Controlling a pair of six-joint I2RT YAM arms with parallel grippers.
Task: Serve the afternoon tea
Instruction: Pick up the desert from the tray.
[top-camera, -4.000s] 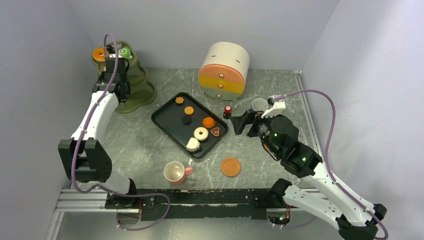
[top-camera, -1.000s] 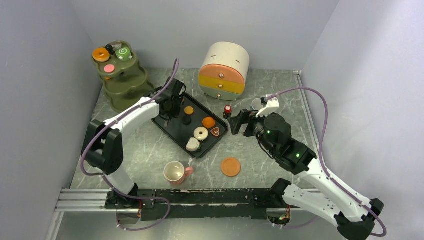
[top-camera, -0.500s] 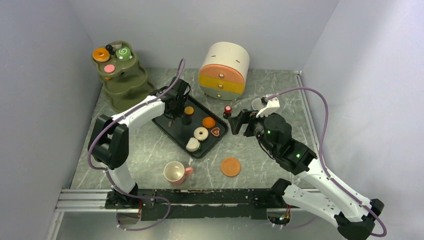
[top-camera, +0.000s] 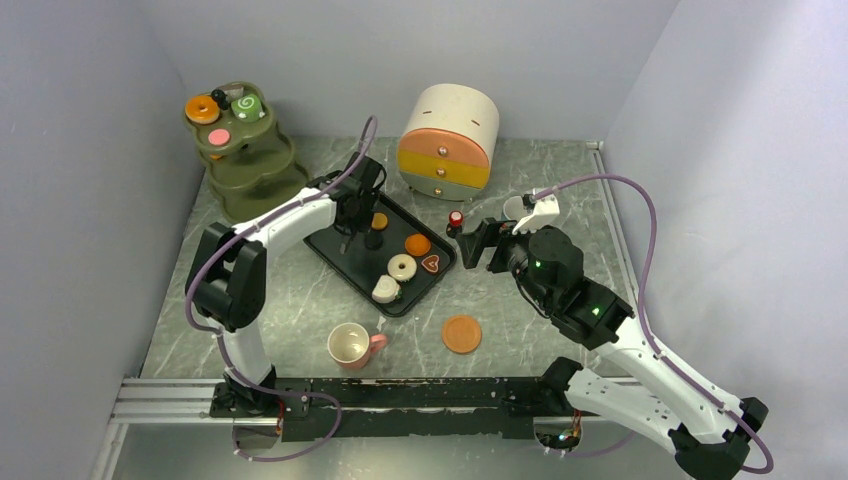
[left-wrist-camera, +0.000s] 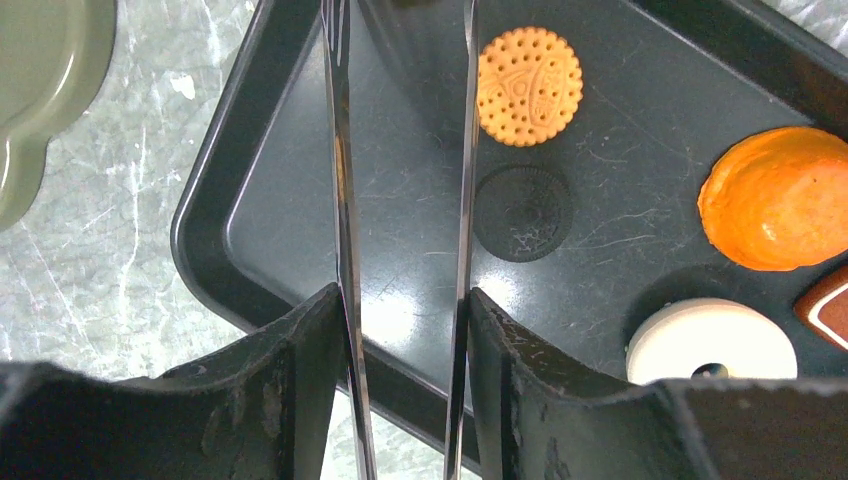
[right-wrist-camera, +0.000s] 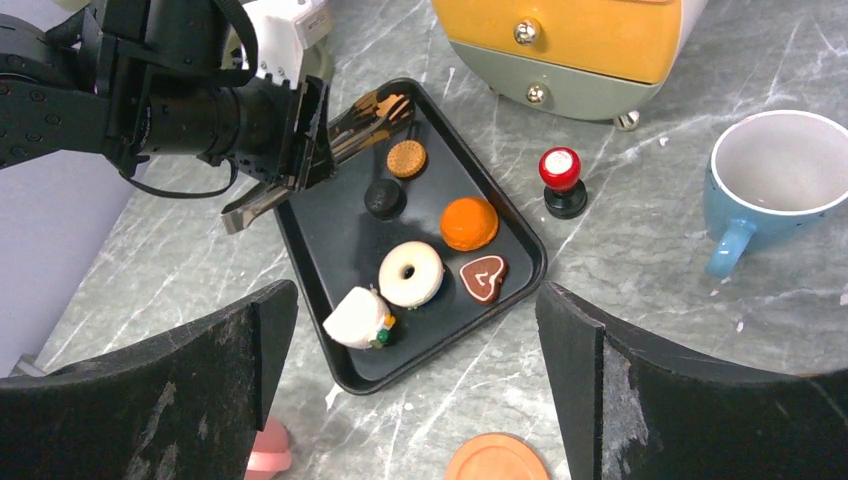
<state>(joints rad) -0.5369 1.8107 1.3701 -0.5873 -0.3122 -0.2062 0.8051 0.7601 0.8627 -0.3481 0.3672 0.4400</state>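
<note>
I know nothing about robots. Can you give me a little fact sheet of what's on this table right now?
Tray: black tray holding round biscuit, dark cookie, orange pastry, white doughnut, heart cookie
Stand: olive stand at far left, orange doughnut and green swirl roll on top
Cups: pink cup near the front, blue cup right of the tray, both empty
Saucer: orange saucer, bare, right of the pink cup
Left gripper: open, fingers down over the tray's far end
Right gripper: open, empty, hovering right of the tray
</note>
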